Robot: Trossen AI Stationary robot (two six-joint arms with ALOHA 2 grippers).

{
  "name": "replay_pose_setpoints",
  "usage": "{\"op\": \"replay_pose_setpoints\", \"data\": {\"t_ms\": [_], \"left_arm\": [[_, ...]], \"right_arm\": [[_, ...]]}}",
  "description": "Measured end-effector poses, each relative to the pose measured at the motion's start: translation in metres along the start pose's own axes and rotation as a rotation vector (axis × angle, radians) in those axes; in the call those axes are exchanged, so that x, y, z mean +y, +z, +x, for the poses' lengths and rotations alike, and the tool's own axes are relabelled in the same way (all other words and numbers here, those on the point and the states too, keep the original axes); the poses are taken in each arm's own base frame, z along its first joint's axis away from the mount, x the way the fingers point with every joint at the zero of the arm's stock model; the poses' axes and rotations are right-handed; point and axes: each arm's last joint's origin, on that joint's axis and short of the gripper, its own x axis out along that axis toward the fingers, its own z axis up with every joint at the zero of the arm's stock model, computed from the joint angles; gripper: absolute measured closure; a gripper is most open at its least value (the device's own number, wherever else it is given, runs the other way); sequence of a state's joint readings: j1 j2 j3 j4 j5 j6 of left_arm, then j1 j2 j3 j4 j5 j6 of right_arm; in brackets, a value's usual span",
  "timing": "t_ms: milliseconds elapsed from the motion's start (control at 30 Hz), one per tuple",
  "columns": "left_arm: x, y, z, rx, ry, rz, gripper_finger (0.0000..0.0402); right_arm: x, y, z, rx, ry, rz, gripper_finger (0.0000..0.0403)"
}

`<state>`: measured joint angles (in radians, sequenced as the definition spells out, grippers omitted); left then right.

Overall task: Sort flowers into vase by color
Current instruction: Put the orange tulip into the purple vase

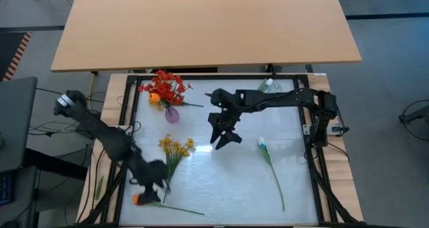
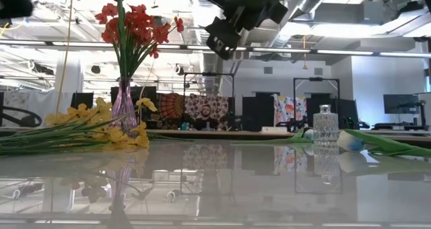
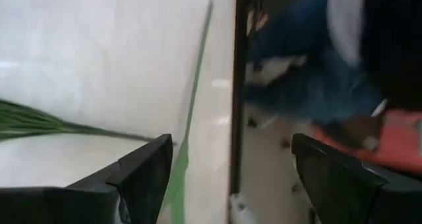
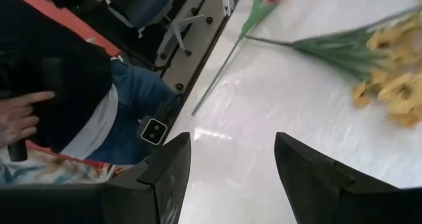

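Pickup stage, it seems: left claw point(image 1: 149, 188) is spread wide over the orange flower point(image 1: 137, 200) at the counter point(image 1: 221, 181) edge. Right claw point(image 1: 224, 135) is held open mid-counter, empty. Lowering and pinching the stem is needed next.

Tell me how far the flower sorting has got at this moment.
Done: red flowers and one orange bloom stand in the purple vase. In hand: nothing; the left hand hangs open over an orange flower, the right hand open mid-table. Left: that flower, the yellow spray, the two white flowers; the clear vase is empty.
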<state>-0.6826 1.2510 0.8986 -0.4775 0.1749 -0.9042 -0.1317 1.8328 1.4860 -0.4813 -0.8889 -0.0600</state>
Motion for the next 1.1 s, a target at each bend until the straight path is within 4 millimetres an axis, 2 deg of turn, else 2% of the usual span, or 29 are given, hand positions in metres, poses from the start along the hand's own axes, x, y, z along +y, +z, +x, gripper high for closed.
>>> {"op": "replay_pose_setpoints", "data": {"t_ms": [167,300,533,700,833,1033,1100], "left_arm": [[-0.005,-0.022,0.050,0.089,0.110,0.174,0.0104],[-0.002,-0.039,0.078,0.092,0.248,0.259,0.0104],[-0.001,-0.070,0.115,0.161,0.318,0.309,0.0104],[-0.004,-0.088,0.127,0.152,0.398,0.339,0.0116],[-0.006,-0.096,0.126,0.108,0.524,0.378,0.0182],[-0.012,-0.097,0.120,0.163,0.562,0.409,0.0358],[-0.021,-0.094,0.115,0.203,0.517,0.438,0.0386]], "right_arm": [[0.016,-0.001,0.021,0.040,-0.073,0.069,0.0159],[0.032,-0.003,0.039,0.068,-0.111,0.101,0.0159],[0.055,-0.006,0.061,0.102,-0.100,0.181,0.0159],[0.069,-0.010,0.074,0.114,-0.179,0.148,0.0159],[0.075,-0.011,0.080,0.114,-0.240,0.130,0.0159],[0.078,-0.011,0.083,0.099,-0.290,0.129,0.0159],[0.078,-0.009,0.082,0.085,-0.287,0.157,0.0159]]}}
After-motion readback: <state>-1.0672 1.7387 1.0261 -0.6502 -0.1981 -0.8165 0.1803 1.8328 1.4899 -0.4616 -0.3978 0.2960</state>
